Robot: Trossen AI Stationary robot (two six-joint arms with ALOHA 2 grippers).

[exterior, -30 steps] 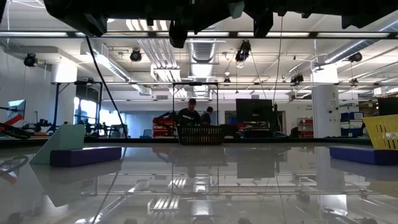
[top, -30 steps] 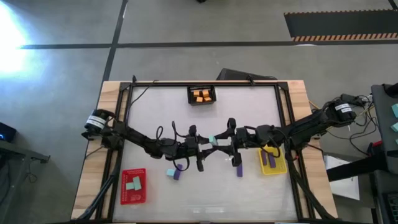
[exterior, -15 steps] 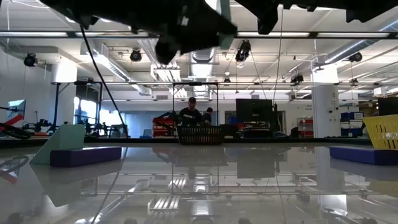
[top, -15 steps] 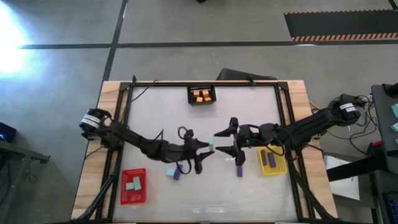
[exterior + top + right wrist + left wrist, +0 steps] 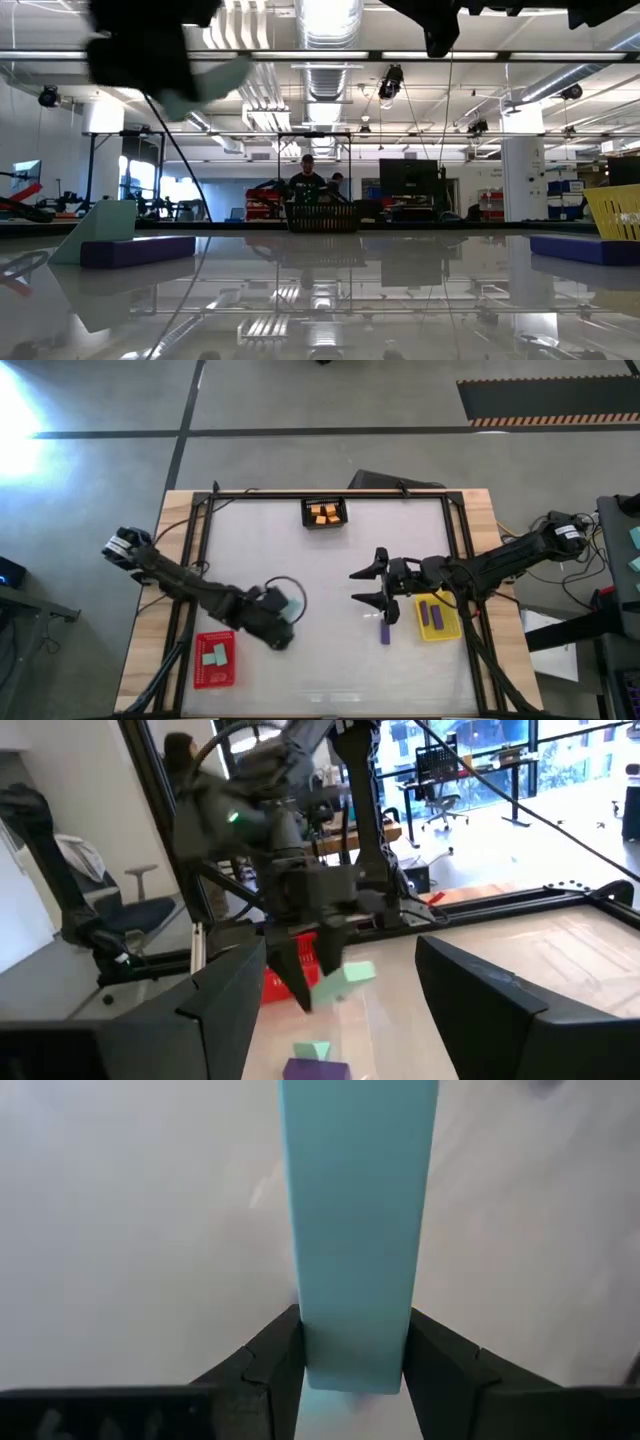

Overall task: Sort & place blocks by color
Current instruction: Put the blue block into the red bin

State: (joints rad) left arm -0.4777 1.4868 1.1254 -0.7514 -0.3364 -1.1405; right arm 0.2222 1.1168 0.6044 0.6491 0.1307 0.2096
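1. The left gripper (image 5: pixel 350 1370) holds a long teal block (image 5: pixel 357 1230) tight between its two fingers. In the high view it is above the table, at about 7 o'clock from the middle.
2. The red tray (image 5: pixel 214 659) sits just past it, toward 8 o'clock, with two teal blocks already inside. I think the held block should go there too.
3. To do this well, carry the block right over the red tray, lower it until it almost touches, then let go. A drop from high up could make it bounce out.
4. Aim for a bare spot, not on top of the other blocks.
5. The right gripper (image 5: pixel 384 589) is spread wide and holds nothing. It hangs at about 3 o'clock, near a purple block (image 5: pixel 384 632) and the yellow tray (image 5: pixel 439 618).
6. The black tray (image 5: pixel 325 513) at 12 o'clock holds the orange blocks.
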